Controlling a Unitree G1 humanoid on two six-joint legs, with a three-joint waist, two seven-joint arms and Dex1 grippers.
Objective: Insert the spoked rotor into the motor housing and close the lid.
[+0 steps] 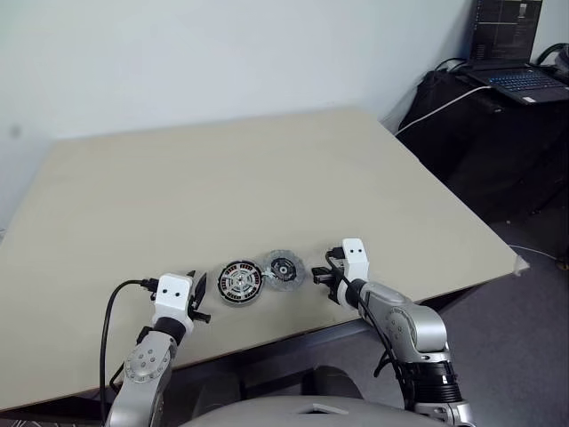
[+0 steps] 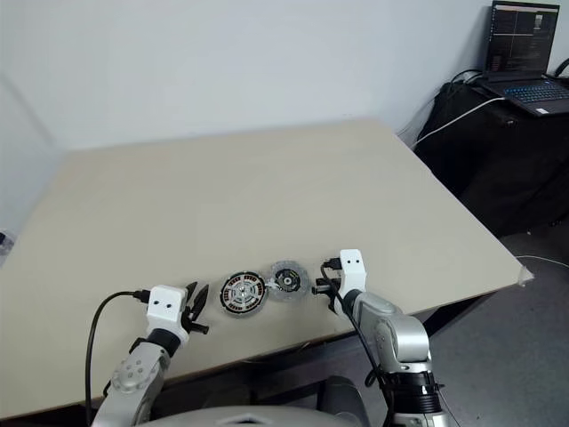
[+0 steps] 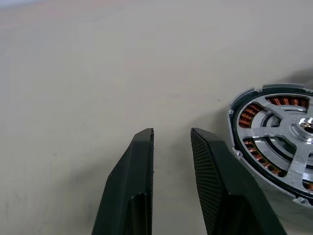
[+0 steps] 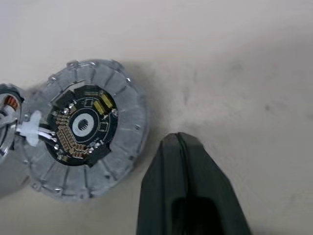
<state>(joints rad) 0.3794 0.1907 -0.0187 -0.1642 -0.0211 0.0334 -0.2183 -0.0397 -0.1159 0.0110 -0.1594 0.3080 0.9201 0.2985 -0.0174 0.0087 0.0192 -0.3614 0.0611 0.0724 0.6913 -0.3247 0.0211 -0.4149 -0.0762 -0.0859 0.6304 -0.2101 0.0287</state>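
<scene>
The motor housing (image 1: pixel 238 283) lies near the table's front edge, a dark-rimmed round cup. The spoked rotor (image 3: pixel 274 132) sits inside it, silver spokes over copper windings. The lid (image 1: pixel 282 269), a grey notched disc with its dark centre facing up, rests flat to the right of the housing and touches its rim. My left gripper (image 1: pixel 200 296) stands just left of the housing, fingers a little apart with nothing between them (image 3: pixel 171 131). My right gripper (image 1: pixel 321 278) is just right of the lid with its fingers (image 4: pixel 178 147) pressed together, empty and clear of the lid (image 4: pixel 85 129).
The beige table (image 1: pixel 267 178) stretches far behind the parts; its front edge runs close under both grippers. Off the table at the far right, a laptop (image 1: pixel 520 76) sits on a black stand with a white cable (image 1: pixel 444 107) beside it.
</scene>
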